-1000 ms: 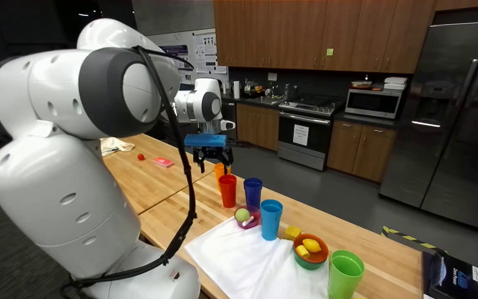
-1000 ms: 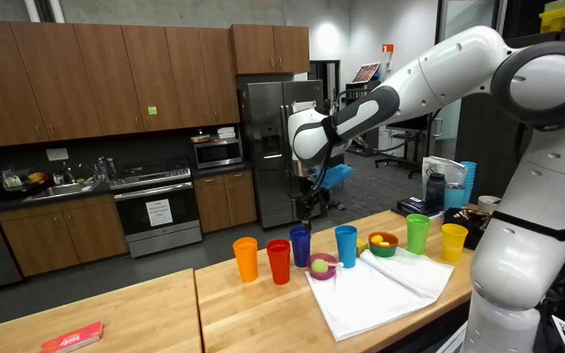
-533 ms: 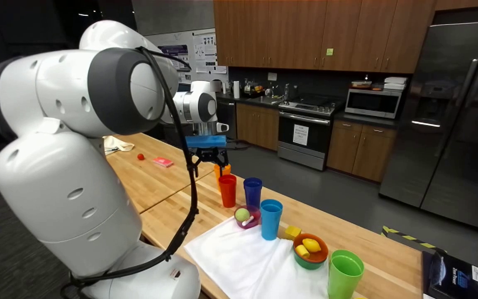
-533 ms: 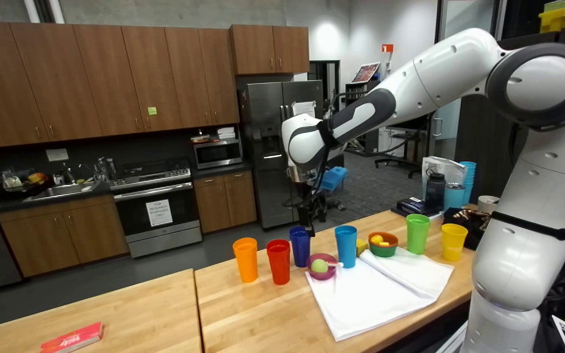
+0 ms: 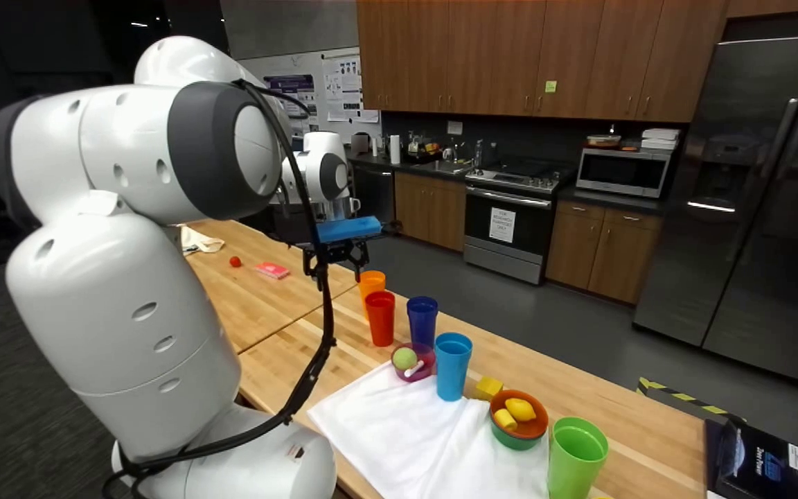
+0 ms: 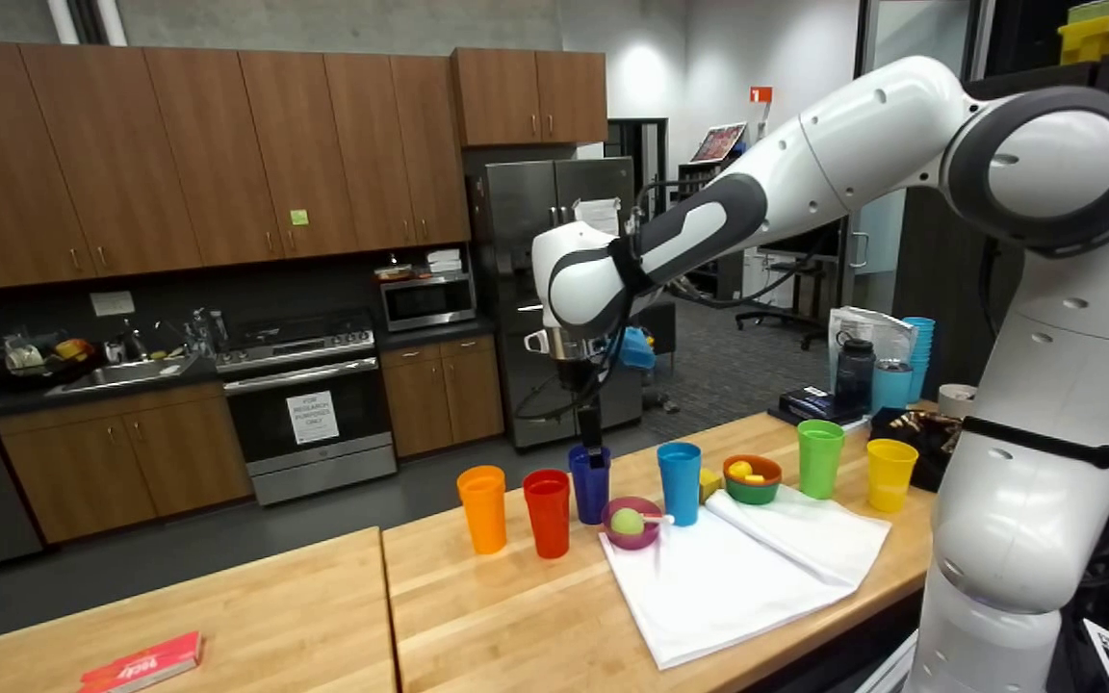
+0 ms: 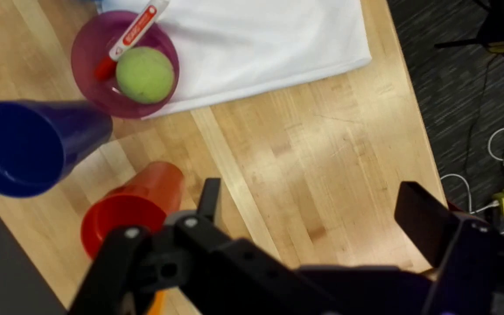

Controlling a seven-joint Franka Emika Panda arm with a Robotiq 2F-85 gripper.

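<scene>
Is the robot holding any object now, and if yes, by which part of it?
Nothing is held: in the wrist view the fingers stand wide apart, with the tabletop visible between them.

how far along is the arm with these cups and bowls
Looks done: the ball sits in the purple bowl with the marker, which pokes out. In hand: nothing; the gripper is open above the table. Left, it seems: any grasp, as the red cup and orange cup stand ungripped.
</scene>
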